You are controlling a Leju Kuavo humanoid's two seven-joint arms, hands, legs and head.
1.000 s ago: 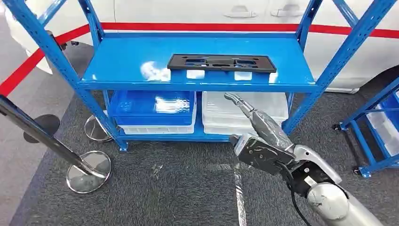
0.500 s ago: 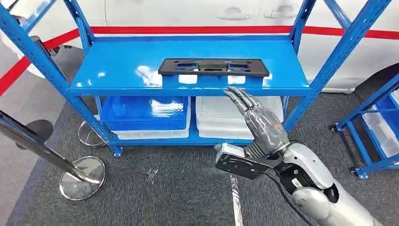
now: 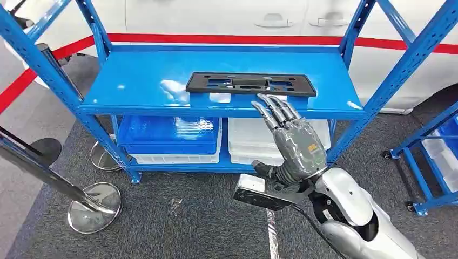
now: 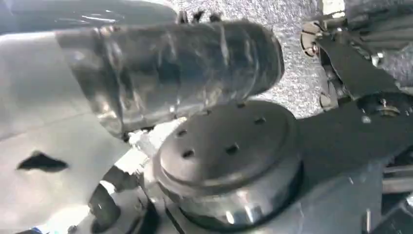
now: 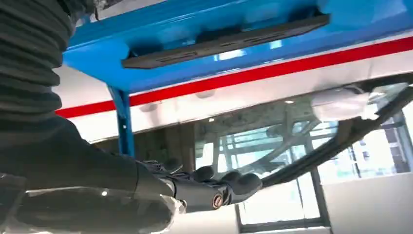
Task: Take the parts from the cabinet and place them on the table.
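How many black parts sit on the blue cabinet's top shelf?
1: the black part lies flat near the top shelf front edge, just beyond the right hand.

Flat black slotted part (image 3: 250, 84) lengthwise near blue cabinet (image 3: 135, 81) shelf's front edge, seemingly plastic.

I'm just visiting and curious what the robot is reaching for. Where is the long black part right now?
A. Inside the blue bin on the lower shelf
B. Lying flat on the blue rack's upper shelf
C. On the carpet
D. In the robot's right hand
B: the black part lies flat on the upper shelf, while the right hand, fingers spread, holds nothing.
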